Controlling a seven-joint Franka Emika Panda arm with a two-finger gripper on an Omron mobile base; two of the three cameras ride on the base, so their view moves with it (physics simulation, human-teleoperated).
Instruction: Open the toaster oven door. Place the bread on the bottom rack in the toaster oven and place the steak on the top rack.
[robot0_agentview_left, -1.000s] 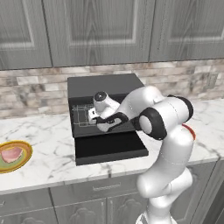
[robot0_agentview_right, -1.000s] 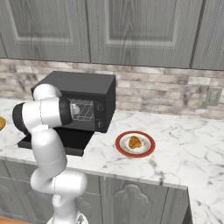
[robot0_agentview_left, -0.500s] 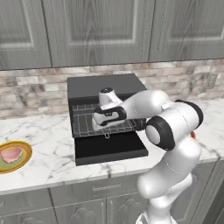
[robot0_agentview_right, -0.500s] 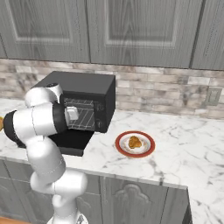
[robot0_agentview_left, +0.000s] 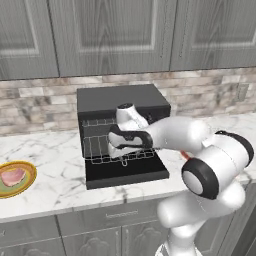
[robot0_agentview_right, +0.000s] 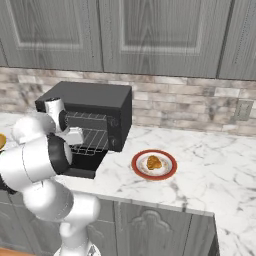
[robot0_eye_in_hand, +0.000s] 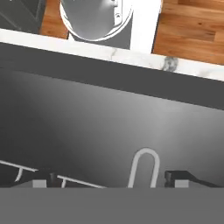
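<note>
Currently black box-shaped toaster oven with flat black door dropped open, two-finger gripper over the pulled-out light-grey wire rack, finger opening cannot be told, pink steak slab at nine o'clock.

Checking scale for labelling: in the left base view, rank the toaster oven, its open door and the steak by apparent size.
1. toaster oven
2. toaster oven door
3. steak, clearly smallest

The white arm bends forward from its base, elbow high, forearm reaching out level. The gripper points straight down with the wrist folded over it. How the jaws stand cannot be told.
</note>
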